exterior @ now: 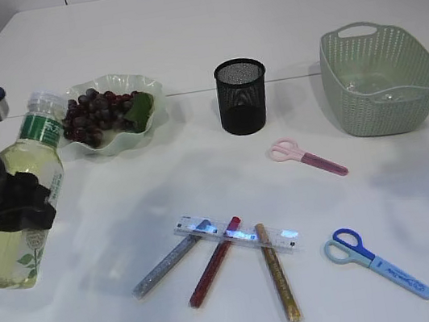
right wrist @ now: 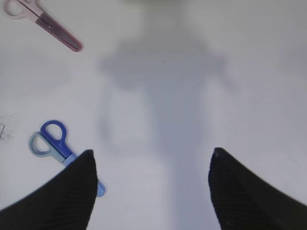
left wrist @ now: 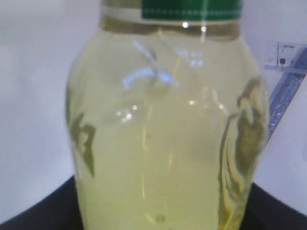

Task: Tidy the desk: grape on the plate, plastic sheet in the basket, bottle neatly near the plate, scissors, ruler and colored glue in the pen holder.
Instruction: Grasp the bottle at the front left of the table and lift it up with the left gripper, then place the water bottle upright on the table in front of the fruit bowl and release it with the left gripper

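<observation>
My left gripper (exterior: 32,202) is shut on the bottle (exterior: 24,209), which holds pale yellow drink and has a green label. The bottle is lifted and tilted at the table's left edge, and it fills the left wrist view (left wrist: 163,134). Dark grapes (exterior: 93,115) lie on the wavy green plate (exterior: 150,89). The clear ruler (exterior: 236,233) lies across silver (exterior: 166,266), red (exterior: 214,261) and gold (exterior: 280,281) glue sticks. Pink scissors (exterior: 306,155) and blue scissors (exterior: 375,264) lie flat on the table. My right gripper (right wrist: 152,154) is open over bare table, with the blue scissors (right wrist: 53,143) at its left finger.
The black mesh pen holder (exterior: 243,96) stands at the centre back. The green basket (exterior: 382,79) stands at the back right, with something clear and shiny inside it. The pink scissors also show in the right wrist view (right wrist: 45,23).
</observation>
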